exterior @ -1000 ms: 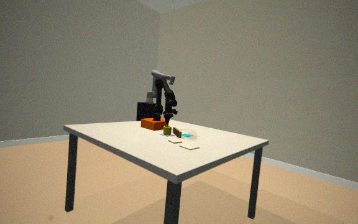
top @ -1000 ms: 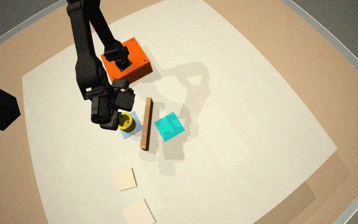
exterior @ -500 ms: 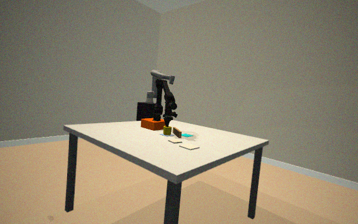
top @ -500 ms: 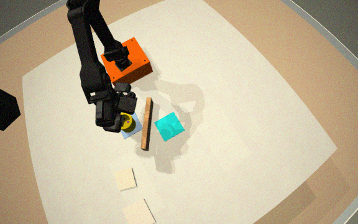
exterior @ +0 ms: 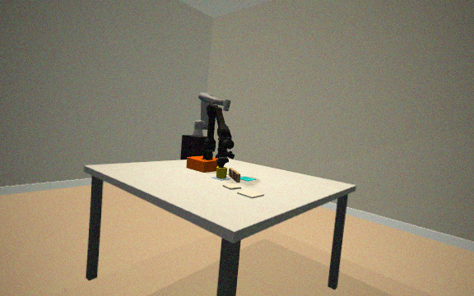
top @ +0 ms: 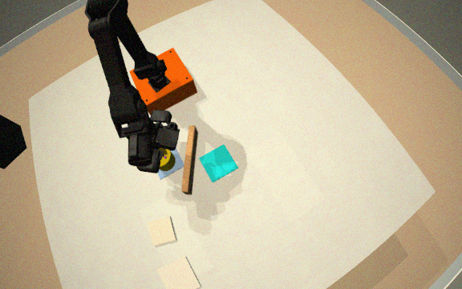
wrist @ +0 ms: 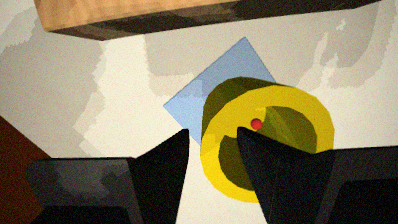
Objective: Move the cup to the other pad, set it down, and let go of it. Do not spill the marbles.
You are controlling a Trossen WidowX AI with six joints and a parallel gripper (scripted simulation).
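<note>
A yellow cup (top: 168, 162) (exterior: 221, 173) (wrist: 315, 102) stands upright on the blue pad (top: 178, 161) (wrist: 235, 60). A red marble (wrist: 256, 124) shows inside it in the wrist view; the rest of its inside is partly hidden by a finger. The teal pad (top: 218, 163) (exterior: 248, 178) lies bare across the wooden bar. My gripper (exterior: 222, 164) (wrist: 212, 133) points down just above the cup, partly open, with nothing held. In the wrist view the right finger overlaps the cup's opening and the left finger is beside the cup.
The wooden bar (top: 189, 160) (exterior: 234, 175) (wrist: 150, 17) stands between the two pads. An orange box (top: 176, 72) (exterior: 200, 164) is under the arm's base. Two flat cream tiles, a smaller one (top: 162, 231) (exterior: 232, 186) and a larger one (top: 179, 274) (exterior: 251, 192), lie beyond the pads.
</note>
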